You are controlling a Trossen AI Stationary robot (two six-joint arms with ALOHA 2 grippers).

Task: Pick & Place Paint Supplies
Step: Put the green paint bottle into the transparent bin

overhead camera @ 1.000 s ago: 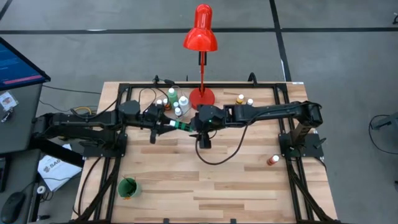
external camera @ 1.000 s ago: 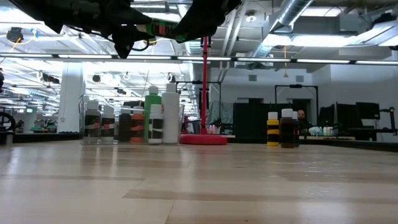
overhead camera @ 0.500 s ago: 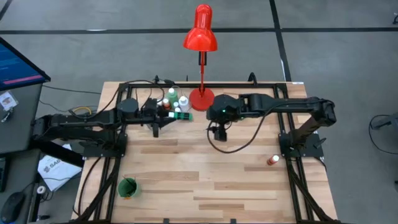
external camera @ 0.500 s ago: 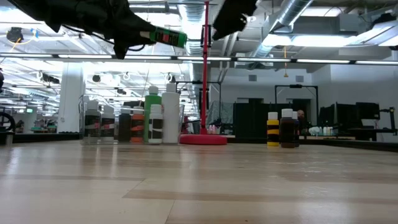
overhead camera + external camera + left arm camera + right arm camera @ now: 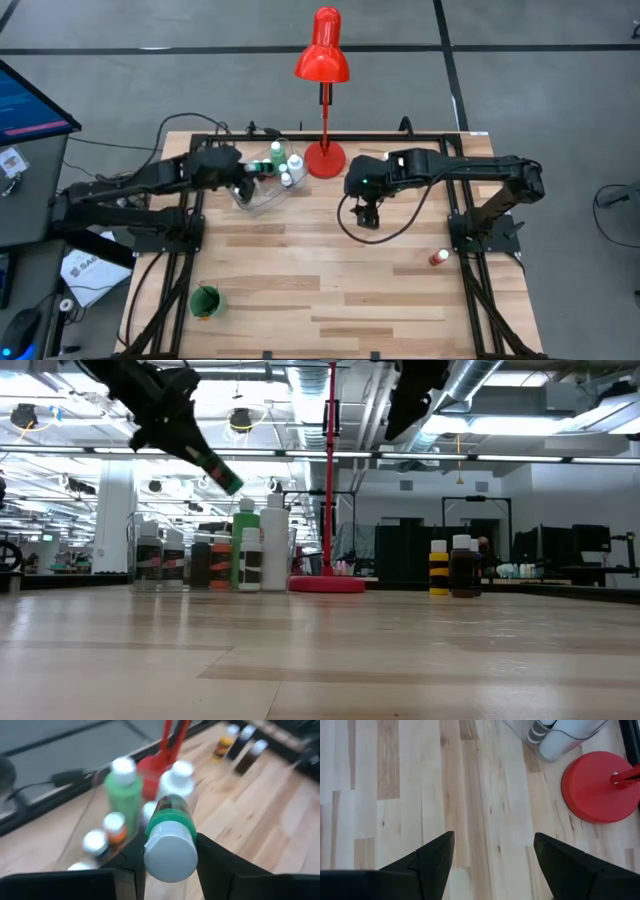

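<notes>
My left gripper (image 5: 247, 182) hangs above a clear tub (image 5: 262, 197) near the table's far edge, shut on a green paint bottle (image 5: 171, 815) with a white cap and a dark label. Inside the tub stand several small bottles (image 5: 281, 165), among them a green one (image 5: 125, 787) and a white one (image 5: 180, 776). In the low view the held bottle (image 5: 222, 473) slants down over that row (image 5: 250, 550). My right gripper (image 5: 366, 216) is open above bare table, right of the red lamp's base (image 5: 325, 158), and holds nothing. My left gripper pinches the green bottle between its two fingers (image 5: 134, 862) at the capped end (image 5: 170, 851), one finger on each side. The bottle is lifted clear. It points away from the wrist and slants down, bottom end (image 5: 231, 483) lowest, above the tub's bottles.
The tall red desk lamp (image 5: 322, 45) stands at the far edge between the arms. Two or three bottles (image 5: 450, 565) stand far right of it. A lone orange bottle (image 5: 437, 258) sits near the right edge, and a green cup (image 5: 205, 300) near the left corner. Bare wood fills the near half.
Both grippers met at the green bottle a second ago. The right gripper has since drawn away toward the table's right and slightly farther back. The left gripper has carried the bottle toward the far-left tub and tipped down, so the bottle went from level to slanting downward.
</notes>
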